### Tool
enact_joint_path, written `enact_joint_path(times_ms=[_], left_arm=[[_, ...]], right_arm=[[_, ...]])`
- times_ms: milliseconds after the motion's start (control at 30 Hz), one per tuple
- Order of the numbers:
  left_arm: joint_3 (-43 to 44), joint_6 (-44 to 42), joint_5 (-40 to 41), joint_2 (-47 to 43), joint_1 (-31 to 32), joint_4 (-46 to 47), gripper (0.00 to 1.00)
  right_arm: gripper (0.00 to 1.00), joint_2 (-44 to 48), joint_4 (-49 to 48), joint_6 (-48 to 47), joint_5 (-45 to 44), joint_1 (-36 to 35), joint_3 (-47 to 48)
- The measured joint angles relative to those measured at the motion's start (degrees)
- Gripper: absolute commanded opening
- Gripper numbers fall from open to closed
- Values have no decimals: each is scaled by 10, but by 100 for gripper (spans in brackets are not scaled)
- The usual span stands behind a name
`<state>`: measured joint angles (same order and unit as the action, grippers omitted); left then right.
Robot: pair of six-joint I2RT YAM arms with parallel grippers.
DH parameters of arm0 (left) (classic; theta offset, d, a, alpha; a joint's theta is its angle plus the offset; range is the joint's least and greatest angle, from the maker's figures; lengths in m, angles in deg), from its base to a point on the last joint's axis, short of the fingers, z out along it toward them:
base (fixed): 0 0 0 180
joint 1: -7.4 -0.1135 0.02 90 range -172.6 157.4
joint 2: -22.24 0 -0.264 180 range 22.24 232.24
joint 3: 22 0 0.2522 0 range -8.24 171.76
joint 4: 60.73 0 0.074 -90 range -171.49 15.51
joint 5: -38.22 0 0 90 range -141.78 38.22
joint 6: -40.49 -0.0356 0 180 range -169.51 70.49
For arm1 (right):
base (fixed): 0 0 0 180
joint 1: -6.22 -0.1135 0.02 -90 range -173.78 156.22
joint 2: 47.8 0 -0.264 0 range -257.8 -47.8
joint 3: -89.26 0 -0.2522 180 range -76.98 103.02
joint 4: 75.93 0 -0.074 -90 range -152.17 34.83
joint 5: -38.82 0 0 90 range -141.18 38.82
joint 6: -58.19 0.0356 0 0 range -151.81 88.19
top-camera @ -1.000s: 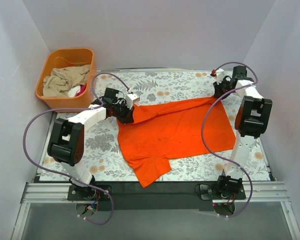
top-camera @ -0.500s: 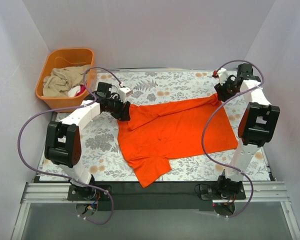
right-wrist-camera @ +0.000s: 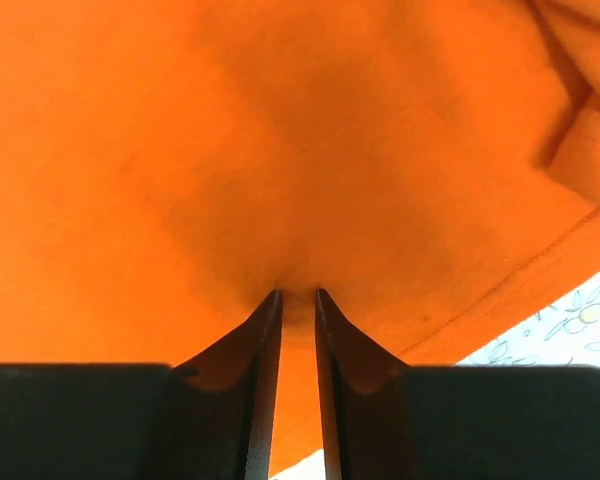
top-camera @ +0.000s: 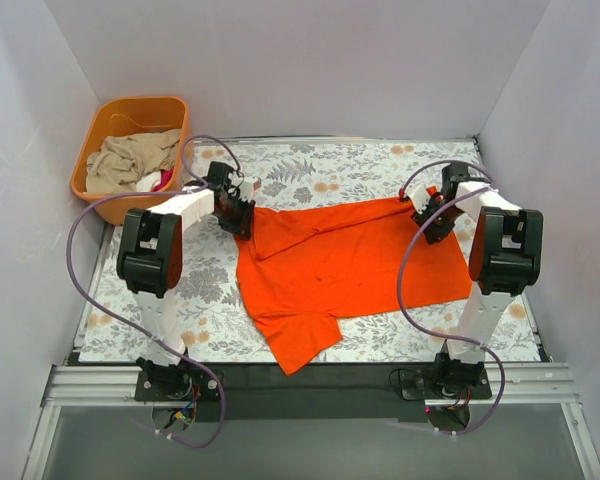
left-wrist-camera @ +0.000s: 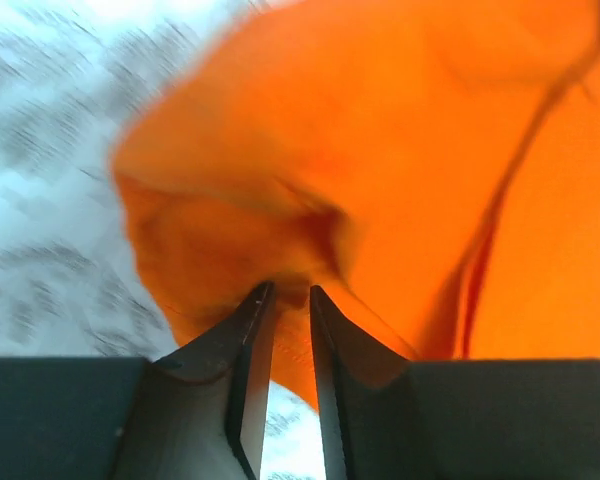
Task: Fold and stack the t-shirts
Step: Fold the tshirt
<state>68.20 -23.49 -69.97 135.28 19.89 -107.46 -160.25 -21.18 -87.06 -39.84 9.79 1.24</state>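
- Left claw (left-wrist-camera: 290, 288): jaws nearly together, holding nothing, tips just over the orange t-shirt's corner.
- Orange t-shirt lies spread on the tabletop (top-camera: 320, 165), between the two claws.
- Right claw (right-wrist-camera: 298, 292): jaws narrow, holding nothing, tips just over flat shirt cloth.

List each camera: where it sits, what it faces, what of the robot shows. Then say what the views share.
Top external: above and behind the robot, looking down on the floral tablecloth, orange t-shirt and orange tub; left arm and right arm show whole.
Left wrist: looks along the left gripper at the t-shirt's bunched edge; only its fingers show.
Right wrist: looks along the right gripper at flat orange cloth; only its fingers show.
Shared: all three show t-shirt and tablecloth.
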Motion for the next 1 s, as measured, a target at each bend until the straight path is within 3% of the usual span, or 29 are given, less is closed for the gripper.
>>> enact_joint_path(times_ms=[267, 367, 533, 667, 833, 1000], left_arm=[[217, 6, 18, 144, -47, -19, 22], [283, 2, 15, 182, -56, -31, 27], [263, -9, 4, 164, -58, -56, 40], [210, -26, -16, 109, -58, -77, 51], [202, -46, -64, 41, -58, -82, 53], [225, -60, -96, 32, -54, -80, 54]], right_arm=[[25, 34, 14, 17, -22, -71, -46], [26, 35, 38, 34, -9, -101, -44], [34, 8, 90, 60, 28, -92, 1], [52, -30, 132, 66, 54, -42, 116], [49, -40, 146, 71, 62, -6, 269], [52, -102, 146, 76, 53, -11, 376]])
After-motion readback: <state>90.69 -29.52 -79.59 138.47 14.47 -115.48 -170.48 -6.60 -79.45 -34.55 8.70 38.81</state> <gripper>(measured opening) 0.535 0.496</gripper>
